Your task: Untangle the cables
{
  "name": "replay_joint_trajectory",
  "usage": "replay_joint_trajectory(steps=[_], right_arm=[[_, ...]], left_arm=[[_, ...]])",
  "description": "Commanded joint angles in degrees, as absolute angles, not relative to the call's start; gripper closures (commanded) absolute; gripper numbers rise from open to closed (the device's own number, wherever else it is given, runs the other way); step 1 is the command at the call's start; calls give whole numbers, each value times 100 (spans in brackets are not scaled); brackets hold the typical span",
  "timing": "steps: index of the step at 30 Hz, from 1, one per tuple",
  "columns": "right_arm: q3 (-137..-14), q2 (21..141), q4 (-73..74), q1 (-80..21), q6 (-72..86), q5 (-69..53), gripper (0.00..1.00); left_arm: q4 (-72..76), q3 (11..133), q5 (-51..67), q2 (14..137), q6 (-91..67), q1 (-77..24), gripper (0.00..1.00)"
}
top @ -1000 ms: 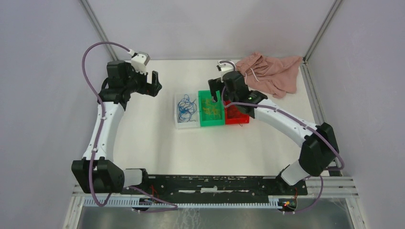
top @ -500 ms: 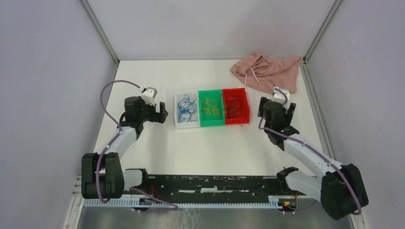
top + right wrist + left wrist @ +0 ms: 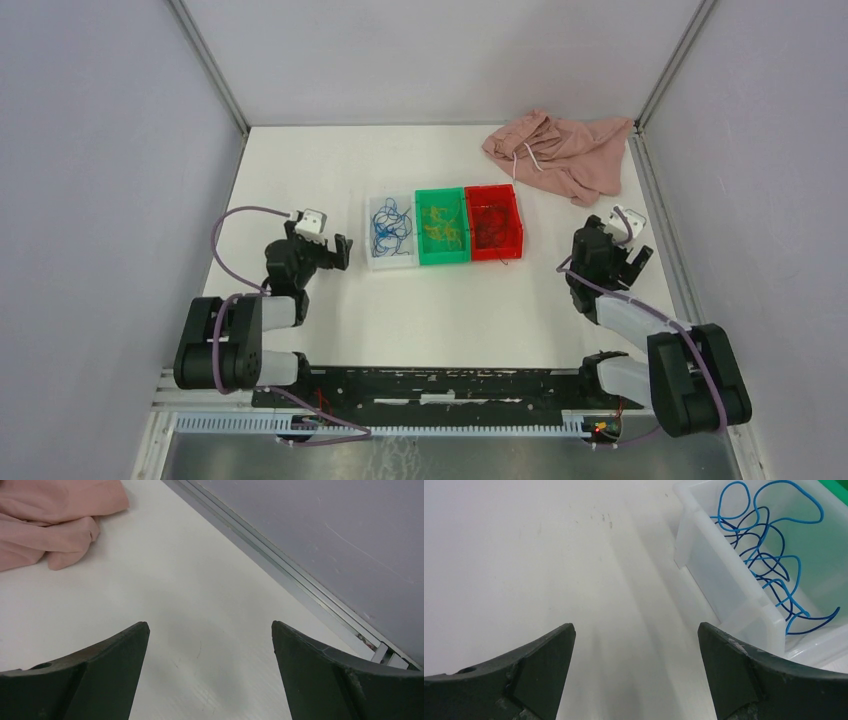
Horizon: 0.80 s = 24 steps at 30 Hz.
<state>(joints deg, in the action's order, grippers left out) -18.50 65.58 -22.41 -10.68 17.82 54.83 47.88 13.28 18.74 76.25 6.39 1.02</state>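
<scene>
The cables lie sorted in three small bins at mid-table. Blue cables (image 3: 387, 225) fill the white bin (image 3: 372, 255) and also show in the left wrist view (image 3: 769, 555). Yellow-orange cables (image 3: 443, 225) are in the green bin (image 3: 443, 257). Dark red cables (image 3: 493, 226) are in the red bin (image 3: 496, 252). My left gripper (image 3: 333, 250) is open and empty, low over the table just left of the white bin. My right gripper (image 3: 628, 256) is open and empty, low near the table's right edge, well apart from the bins.
A pink cloth (image 3: 560, 150) with a white drawstring lies at the back right corner; its edge shows in the right wrist view (image 3: 50, 520). A metal rail (image 3: 280, 565) runs along the table's right edge beside the grey wall. Both arms are folded low near their bases.
Both arms have pulled back from the bins toward the near edge and folded down. The left gripper came down beside the white bin; the right gripper swung out toward the right rail.
</scene>
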Motion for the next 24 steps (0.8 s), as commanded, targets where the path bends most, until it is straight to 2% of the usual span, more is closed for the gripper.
replay_joint_trajectory(steps=[1, 4, 7, 9, 11, 13, 16, 17, 20, 22, 24], right_arm=[[-1889, 7123, -3251, -997, 1848, 5655, 1], [-1798, 7441, -3963, -909, 1701, 5328, 1], [-1736, 7923, -4803, -839, 1490, 5194, 1], [-1939, 7888, -4286, -835, 1542, 4972, 2], [-1929, 7981, -4504, -824, 1319, 4723, 1], [-1819, 7965, -4746, -829, 1074, 4042, 1], [-1607, 8695, -6008, -878, 129, 2298, 0], [-1503, 9007, -6780, -994, 16, 2720, 0], [-1930, 8624, -5192, -947, 351, 2924, 1], [-1924, 8790, -5517, -802, 383, 2800, 1], [-1994, 8670, -5146, -785, 448, 2772, 1]], left_arm=[[6865, 1004, 1546, 8139, 419, 111, 1], [6569, 1205, 1261, 8248, 340, 115, 1], [6925, 1079, 1060, 8469, 279, 114, 1], [7947, 790, 1001, 8784, 178, 115, 1], [7439, 858, 862, 8565, 205, 114, 1], [7659, 872, 807, 8698, 116, 114, 1], [6955, 1207, 759, 8660, 131, 114, 1], [6892, 1241, 728, 8681, 94, 114, 1], [6879, 1235, 721, 8682, 90, 114, 1], [6908, 1233, 720, 8679, 89, 115, 1], [6902, 1222, 716, 8666, 88, 114, 1]])
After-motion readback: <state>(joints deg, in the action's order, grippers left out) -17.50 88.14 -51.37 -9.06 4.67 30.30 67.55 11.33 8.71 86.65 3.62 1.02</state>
